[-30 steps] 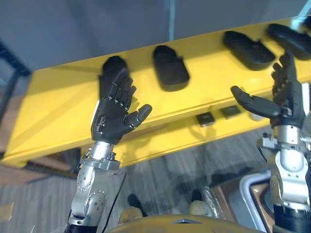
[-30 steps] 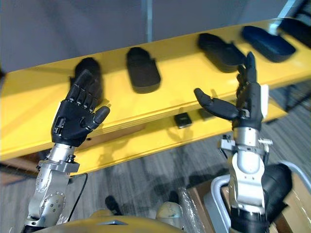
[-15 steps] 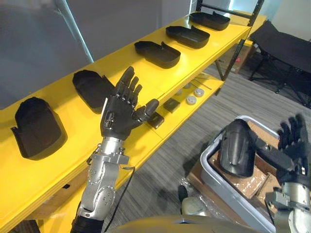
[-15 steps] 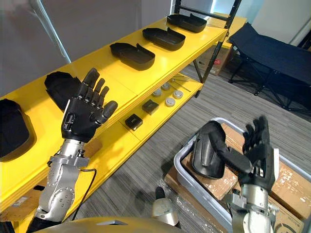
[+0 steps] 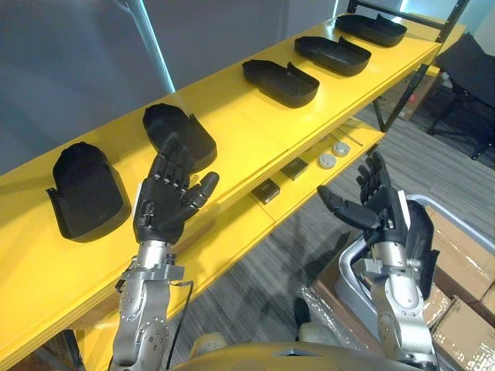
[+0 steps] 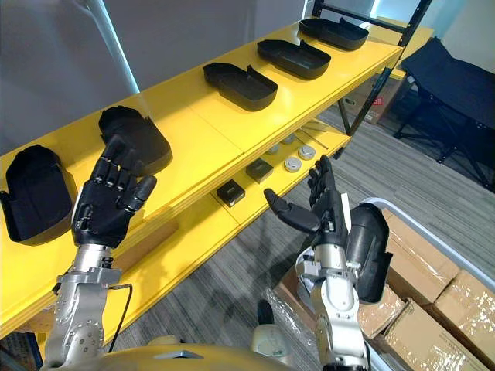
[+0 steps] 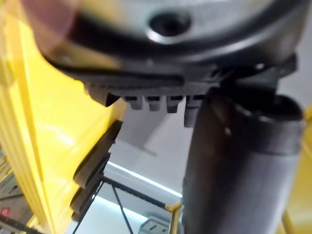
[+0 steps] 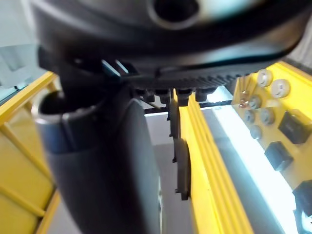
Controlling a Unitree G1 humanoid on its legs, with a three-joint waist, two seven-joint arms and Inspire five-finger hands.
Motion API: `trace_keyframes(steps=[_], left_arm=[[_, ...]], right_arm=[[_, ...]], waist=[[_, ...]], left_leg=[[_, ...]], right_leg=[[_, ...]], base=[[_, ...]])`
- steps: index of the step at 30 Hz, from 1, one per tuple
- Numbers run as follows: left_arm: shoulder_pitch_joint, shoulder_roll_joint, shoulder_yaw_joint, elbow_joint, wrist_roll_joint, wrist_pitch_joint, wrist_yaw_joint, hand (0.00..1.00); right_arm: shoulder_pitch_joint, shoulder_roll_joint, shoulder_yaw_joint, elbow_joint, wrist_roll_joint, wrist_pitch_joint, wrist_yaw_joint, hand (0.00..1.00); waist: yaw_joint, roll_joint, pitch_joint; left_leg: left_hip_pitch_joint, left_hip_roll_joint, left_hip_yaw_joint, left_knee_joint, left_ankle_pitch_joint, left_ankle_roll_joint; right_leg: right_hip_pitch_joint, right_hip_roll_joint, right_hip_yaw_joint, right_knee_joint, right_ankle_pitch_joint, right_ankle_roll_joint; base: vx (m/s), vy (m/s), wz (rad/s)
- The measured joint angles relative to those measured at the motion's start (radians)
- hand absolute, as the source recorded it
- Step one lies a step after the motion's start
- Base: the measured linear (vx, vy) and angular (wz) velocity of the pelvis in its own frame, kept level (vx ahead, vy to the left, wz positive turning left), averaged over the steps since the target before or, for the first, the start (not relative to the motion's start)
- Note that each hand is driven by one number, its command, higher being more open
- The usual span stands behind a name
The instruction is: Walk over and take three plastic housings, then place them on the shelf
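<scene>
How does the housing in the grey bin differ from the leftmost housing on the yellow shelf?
The bin housing stands on end, rounded back outward; the shelf housing lies flat, hollow side up. The bin housing sits in the grey bin; the shelf housing on the yellow shelf. Both are black.

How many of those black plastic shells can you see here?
6 housings: five in a row on the yellow shelf, one in the grey bin behind the right hand; more may hide there.

Five black housings point(image 6: 240, 85) line the yellow shelf point(image 6: 203, 130).
</scene>
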Motion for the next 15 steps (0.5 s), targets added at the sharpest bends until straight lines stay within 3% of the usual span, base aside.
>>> trace_keyframes(steps=[2,4,5,7,8,10,13,14,15], left_arm=[[-0.005,0.002,-0.014,0.000,0.007,0.000,0.007,1.00],[-0.018,0.007,-0.014,0.001,0.033,0.001,0.037,1.00],[-0.042,0.007,0.003,0.009,0.028,0.002,0.039,1.00],[-0.058,0.009,0.021,0.017,-0.008,0.002,0.025,1.00],[-0.063,0.005,0.029,0.023,-0.054,0.002,0.009,1.00],[-0.062,-0.003,0.034,0.027,-0.095,0.000,0.001,1.00],[-0.033,-0.022,0.036,0.033,-0.133,-0.001,-0.013,1.00],[-0.015,-0.024,0.035,0.035,-0.135,-0.001,-0.013,1.00],[0.000,-0.023,0.032,0.052,-0.143,-0.002,-0.014,1.00]], right_arm=[[0.022,0.019,0.005,-0.001,0.004,-0.014,-0.001,1.00],[0.010,0.026,0.017,-0.001,0.014,-0.020,-0.003,1.00],[-0.008,0.022,0.030,-0.001,0.015,-0.041,-0.010,1.00],[-0.034,0.019,0.051,0.015,0.001,-0.058,-0.052,1.00],[-0.059,0.018,0.066,0.055,-0.009,-0.080,-0.086,1.00],[-0.090,0.018,0.092,0.114,-0.010,-0.095,-0.116,1.00],[-0.100,0.022,0.140,0.163,-0.043,-0.101,-0.121,1.00],[-0.100,0.023,0.152,0.163,-0.036,-0.102,-0.085,1.00],[-0.104,0.020,0.163,0.163,-0.022,-0.101,-0.019,1.00]], waist=[[0.001,-0.024,0.020],[0.002,-0.040,0.035],[0.001,-0.020,0.046],[-0.001,-0.017,0.046],[0.001,-0.014,0.046],[0.009,-0.013,0.046],[0.043,-0.029,0.037],[0.045,-0.033,0.035],[0.046,-0.033,0.034]], left_leg=[[0.013,-0.009,0.045,0.044,-0.025,0.016],[0.013,-0.010,0.109,0.057,-0.030,0.037],[-0.007,0.014,0.162,0.049,-0.012,0.060],[-0.015,0.014,0.185,0.020,0.025,0.076],[-0.021,0.025,0.192,0.013,0.044,0.075],[-0.039,0.049,0.198,0.016,0.065,0.062],[-0.070,0.100,0.247,0.039,0.101,0.025],[-0.084,0.120,0.263,0.066,0.105,0.019],[-0.100,0.156,0.283,0.098,0.113,0.007]], right_leg=[[-0.001,-0.010,-0.004,0.010,0.011,0.016],[-0.041,-0.005,-0.028,0.012,0.094,0.018],[-0.090,-0.019,-0.130,0.132,0.027,-0.054],[-0.138,-0.071,-0.240,0.439,-0.178,-0.101],[-0.125,-0.108,-0.279,0.552,-0.228,-0.110],[-0.083,-0.154,-0.308,0.629,-0.267,-0.113],[0.018,-0.280,-0.359,0.610,-0.277,-0.107],[0.049,-0.314,-0.388,0.554,-0.271,-0.090],[0.081,-0.287,-0.408,0.454,-0.318,0.052]], base=[[-0.17,0.112,-0.73],[-0.28,0.057,-0.96],[-0.29,0.014,-0.78],[-0.27,0.000,-0.48],[-0.17,-0.016,-0.29],[-0.13,-0.121,-0.25],[-0.14,-0.284,-0.61],[-0.12,-0.366,-0.78],[-0.15,-0.483,-1.19]])
